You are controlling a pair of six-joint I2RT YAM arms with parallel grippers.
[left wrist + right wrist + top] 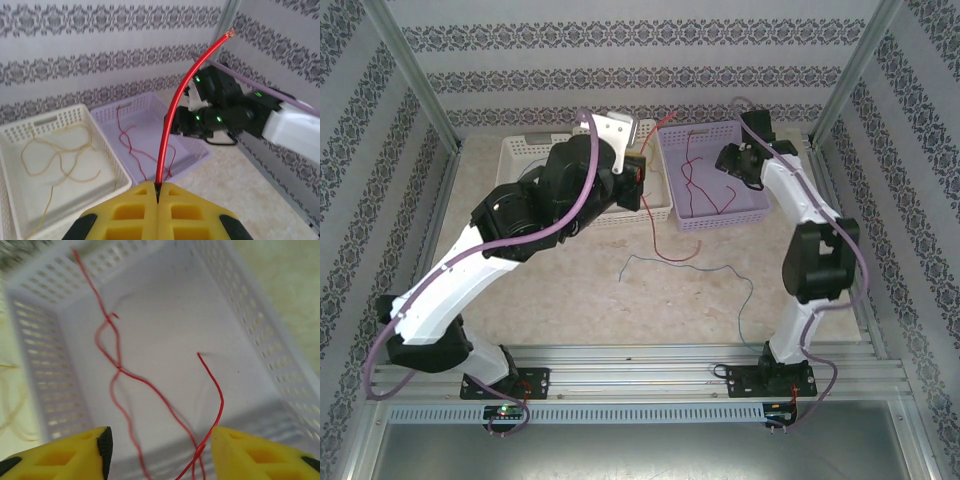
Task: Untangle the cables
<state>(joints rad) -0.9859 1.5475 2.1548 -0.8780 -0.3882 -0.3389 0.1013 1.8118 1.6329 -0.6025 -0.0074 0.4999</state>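
left gripper pinched shut on red cable, which arcs up toward 1 o'clock. right gripper jaws apart, empty, over lilac basket holding red strands. blue cable on table, 6 o'clock of basket. light, limp, slippery; probably best pinched near an end.

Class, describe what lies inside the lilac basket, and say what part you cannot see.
Thin red cables lie loosely crossed on the floor of the lilac basket. From above, the right arm covers its far right corner, so anything there is hidden.
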